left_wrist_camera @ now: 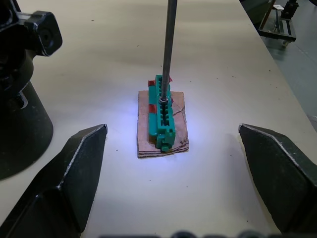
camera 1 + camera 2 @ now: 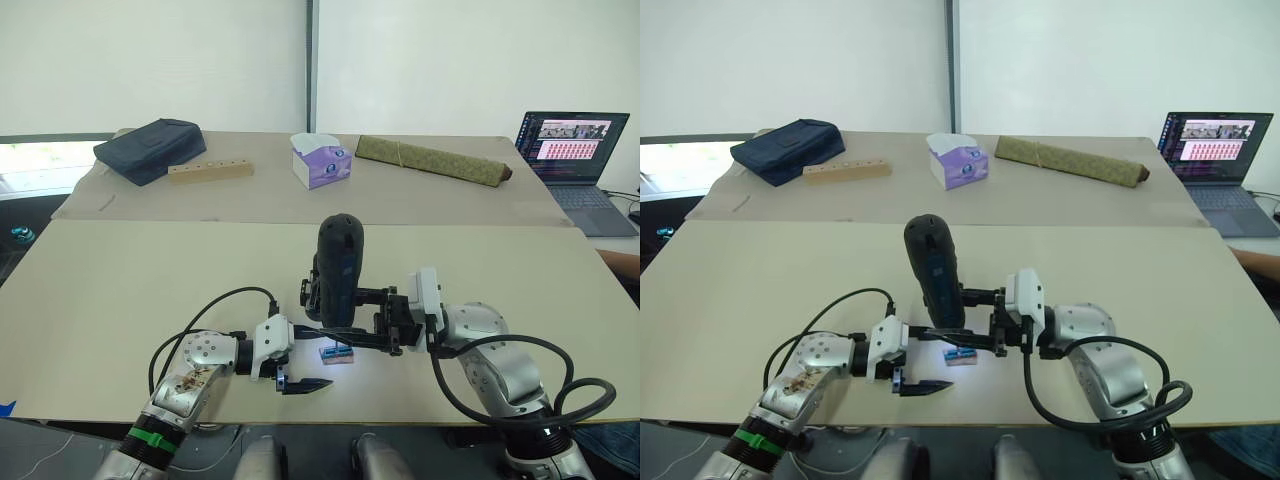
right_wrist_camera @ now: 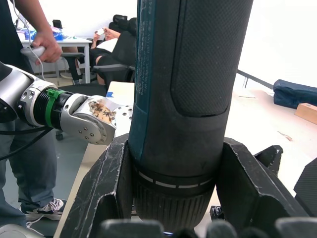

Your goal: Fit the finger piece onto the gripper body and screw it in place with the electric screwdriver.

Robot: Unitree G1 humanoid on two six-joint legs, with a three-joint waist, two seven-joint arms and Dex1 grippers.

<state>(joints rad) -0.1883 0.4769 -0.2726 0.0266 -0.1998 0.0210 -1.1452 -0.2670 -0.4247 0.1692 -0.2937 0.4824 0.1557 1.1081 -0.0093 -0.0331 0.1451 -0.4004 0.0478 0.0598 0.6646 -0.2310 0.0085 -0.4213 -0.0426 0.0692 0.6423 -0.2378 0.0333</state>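
The electric screwdriver (image 2: 338,268) stands upright near the front middle of the table (image 2: 120,290), rounded end up, clamped low on its barrel between the two black fingers of the right gripper (image 3: 173,198), which press against it from both sides; its thin metal bit (image 1: 168,49) points straight down and its tip sits in a slot of a small green block (image 1: 164,115) on a brown pad, lit by a pale bluish glow; the left gripper (image 1: 173,173) rests low just to the near left of that block, fingers spread wide apart and holding nothing, the block lying between and beyond them; a black round-based assembly, the gripper body (image 1: 22,99), stands just beside the block, close behind the screwdriver in the head views; farther back lie a dark blue bag (image 2: 150,148) at the far left, a wooden strip (image 2: 210,170), a tissue box (image 2: 321,160), a long olive-green roll (image 2: 432,160), and an open laptop (image 2: 572,150) at the far right; a person (image 3: 29,99) stands off the table's left side.
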